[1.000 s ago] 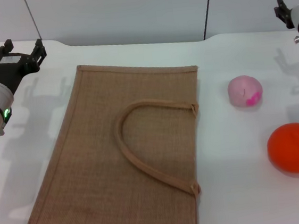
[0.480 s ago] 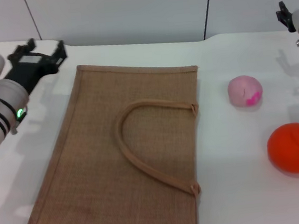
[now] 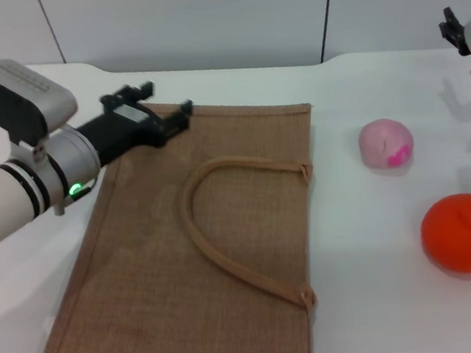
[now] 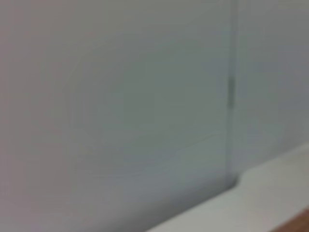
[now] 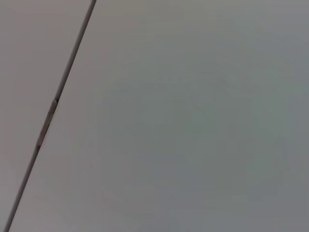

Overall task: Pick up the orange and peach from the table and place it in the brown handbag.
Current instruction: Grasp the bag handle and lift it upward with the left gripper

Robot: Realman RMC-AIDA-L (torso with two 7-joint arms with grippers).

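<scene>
Brown handbag (image 3: 192, 240) lies flat on the white tabletop (image 3: 385, 312), one looped handle (image 3: 223, 220) curving across its upper face. Left end effector (image 3: 154, 109) hovers over the bag's far left corner, fingers spread, holding nothing. Peach (image 3: 386, 144) sits to the bag's right; orange (image 3: 464, 232) nearer, apart from both. Right end effector (image 3: 453, 30) at far right edge, mostly out of view; it is open, holding nothing.
</scene>
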